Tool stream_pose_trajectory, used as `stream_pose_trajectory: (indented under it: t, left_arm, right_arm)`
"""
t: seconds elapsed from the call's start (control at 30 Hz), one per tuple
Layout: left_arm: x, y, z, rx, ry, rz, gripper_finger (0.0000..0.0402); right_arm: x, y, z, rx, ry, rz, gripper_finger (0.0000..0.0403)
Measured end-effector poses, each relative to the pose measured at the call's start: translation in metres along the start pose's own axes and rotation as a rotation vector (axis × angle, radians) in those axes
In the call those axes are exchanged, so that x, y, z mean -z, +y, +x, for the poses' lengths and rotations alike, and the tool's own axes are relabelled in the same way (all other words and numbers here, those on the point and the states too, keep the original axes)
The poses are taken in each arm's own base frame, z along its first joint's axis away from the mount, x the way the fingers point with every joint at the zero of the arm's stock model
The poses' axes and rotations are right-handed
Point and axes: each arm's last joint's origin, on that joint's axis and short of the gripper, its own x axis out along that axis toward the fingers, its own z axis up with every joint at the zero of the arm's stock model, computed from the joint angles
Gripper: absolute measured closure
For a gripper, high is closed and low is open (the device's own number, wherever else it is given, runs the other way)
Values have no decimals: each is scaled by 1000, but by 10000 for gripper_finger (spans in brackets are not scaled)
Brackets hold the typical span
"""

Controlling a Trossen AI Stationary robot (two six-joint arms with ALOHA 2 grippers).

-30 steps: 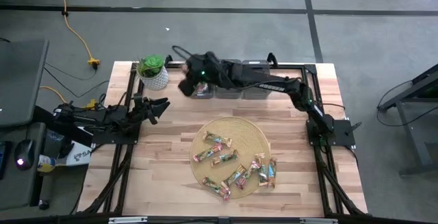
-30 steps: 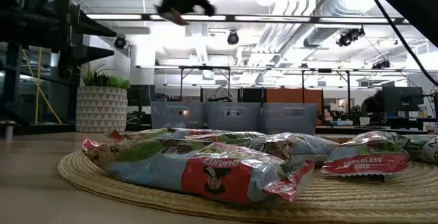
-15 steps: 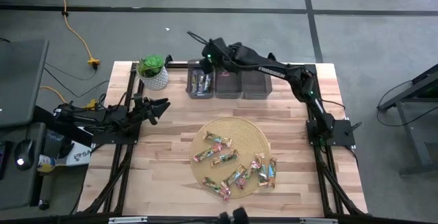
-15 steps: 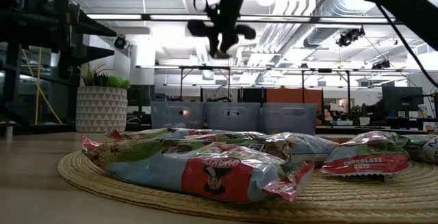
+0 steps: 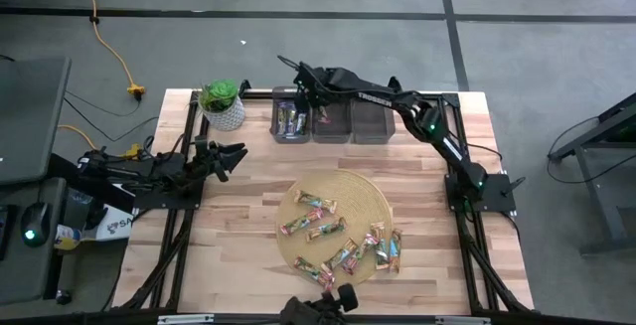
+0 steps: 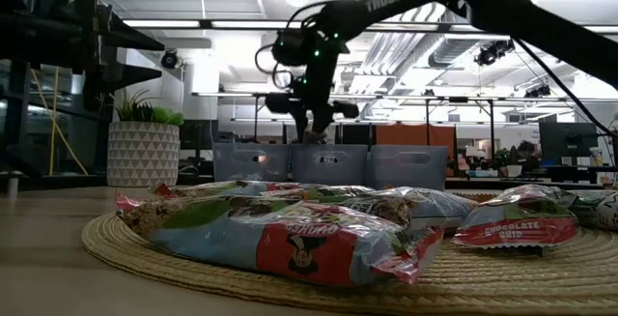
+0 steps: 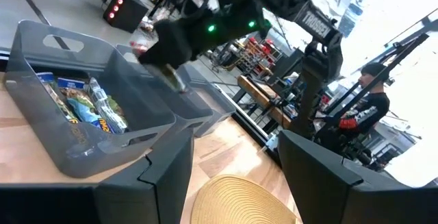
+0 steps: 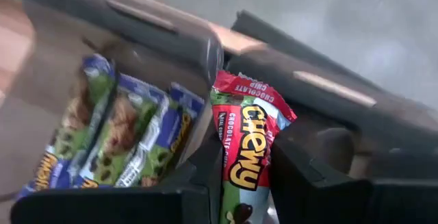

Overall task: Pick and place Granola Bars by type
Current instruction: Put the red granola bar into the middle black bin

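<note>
Your right gripper (image 8: 243, 183) is clamped on a red Chewy bar (image 8: 248, 142) above the middle grey bin (image 5: 329, 122). Blue bars (image 8: 120, 138) lie in the left bin (image 5: 290, 122); more bars (image 5: 343, 241) cover the straw mat (image 5: 338, 188). Your left gripper (image 5: 231, 153) waits open at the table's left edge.

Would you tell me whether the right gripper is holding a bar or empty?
Holding. The right gripper is shut on a red Chewy bar, above the bins.
</note>
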Motion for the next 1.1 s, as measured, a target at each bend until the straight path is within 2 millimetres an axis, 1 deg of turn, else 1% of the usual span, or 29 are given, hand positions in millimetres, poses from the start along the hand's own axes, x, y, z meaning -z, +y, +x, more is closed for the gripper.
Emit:
stream_pose_trajectory:
  t: [0.1,0.3,0.47,0.8,0.93,1.1]
  left_arm:
    - [0,0,0,0,0,0,190]
    - [0,0,0,0,0,0,190]
    - [0,0,0,0,0,0,190]
    - [0,0,0,0,0,0,190]
    - [0,0,0,0,0,0,190]
    - [0,0,0,0,0,0,190]
  right_arm:
    - [4,-1,6,12,30,-2,320]
    - [7,-5,7,81,42,-1,320]
    - [8,-6,7,57,82,2,320]
    - [11,-2,6,25,105,-2,320]
    - [18,-2,14,10,139,9,320]
    - [35,0,32,2,168,15,320]
